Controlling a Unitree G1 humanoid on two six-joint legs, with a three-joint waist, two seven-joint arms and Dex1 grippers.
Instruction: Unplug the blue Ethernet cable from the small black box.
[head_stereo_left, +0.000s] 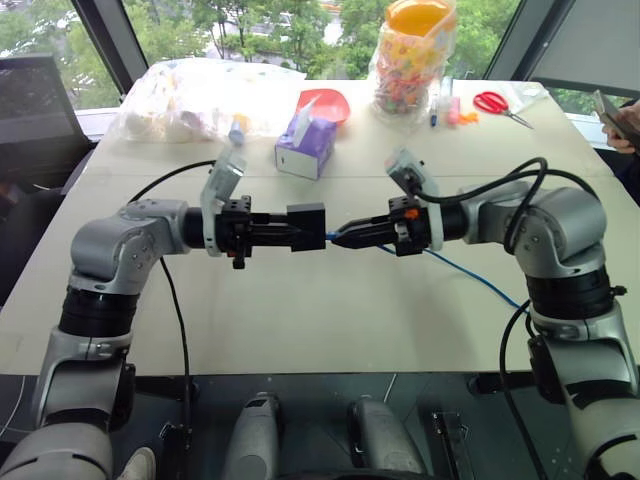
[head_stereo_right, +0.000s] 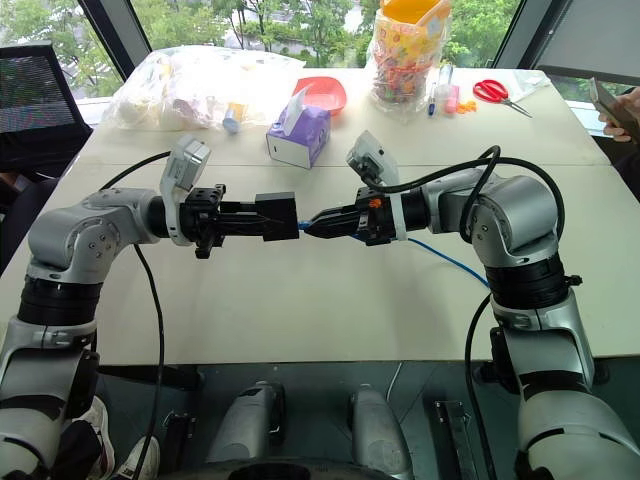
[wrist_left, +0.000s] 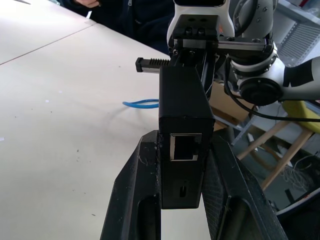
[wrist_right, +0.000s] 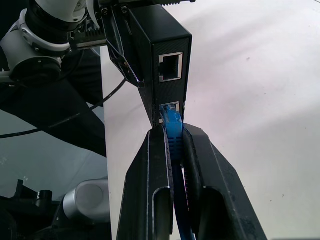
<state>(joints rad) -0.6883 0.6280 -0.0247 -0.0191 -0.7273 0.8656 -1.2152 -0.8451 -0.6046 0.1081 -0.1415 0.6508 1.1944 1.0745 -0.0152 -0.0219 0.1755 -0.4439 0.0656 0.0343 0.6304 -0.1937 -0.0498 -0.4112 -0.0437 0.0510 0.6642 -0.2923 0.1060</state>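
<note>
My left gripper (head_stereo_left: 297, 228) is shut on the small black box (head_stereo_left: 306, 227) and holds it level above the table's middle. In the left wrist view the box (wrist_left: 182, 110) sits between the fingers (wrist_left: 137, 175), with an empty socket facing the camera. My right gripper (head_stereo_left: 338, 238) points at the box from the opposite side. In the right wrist view its fingers (wrist_right: 152, 165) are shut on the blue plug of the blue Ethernet cable (wrist_right: 173, 131), whose tip is in the lower socket of the box (wrist_right: 160, 45). The rest of the cable (head_stereo_left: 470, 275) trails over the table to the right.
On the beige table (head_stereo_left: 300, 320), a purple tissue box (head_stereo_left: 305, 145), a red bowl (head_stereo_left: 328, 102), a clear bag (head_stereo_left: 190, 95), a jar of colourful pieces (head_stereo_left: 412, 65) and red scissors (head_stereo_left: 500, 104) stand at the far side. A person's hand (head_stereo_left: 622, 128) is at the right edge.
</note>
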